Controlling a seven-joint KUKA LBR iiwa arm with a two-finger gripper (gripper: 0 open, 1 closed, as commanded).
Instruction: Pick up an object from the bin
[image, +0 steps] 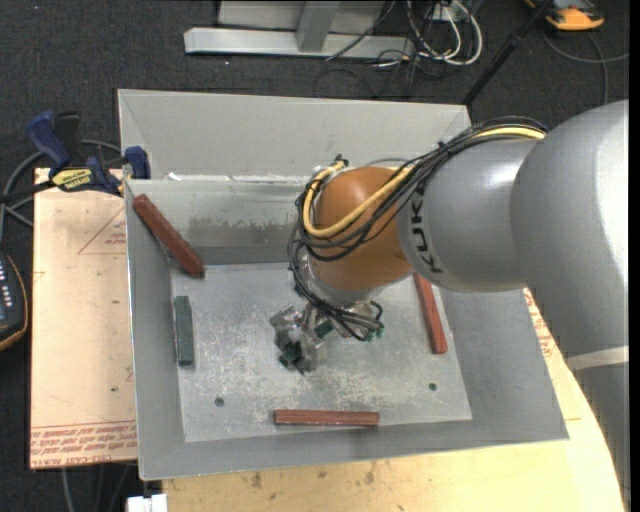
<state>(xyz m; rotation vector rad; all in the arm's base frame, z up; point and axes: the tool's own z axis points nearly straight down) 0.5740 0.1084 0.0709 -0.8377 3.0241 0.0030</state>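
Observation:
My gripper (297, 343) hangs low over the middle of the bin floor, under the arm's orange cover. Nothing loose lies directly beneath it that I can make out. The nearest thing is a flat reddish-brown bar (327, 418) lying crosswise near the bin's front edge, a little below the gripper. A second reddish bar (431, 314) lies lengthwise to the gripper's right, partly hidden by the arm.
A grey-green bar (183, 330) lies lengthwise by the left wall. A brown bar (168, 235) leans slantwise in the back left corner. The arm and its cover hide the bin's right and back middle.

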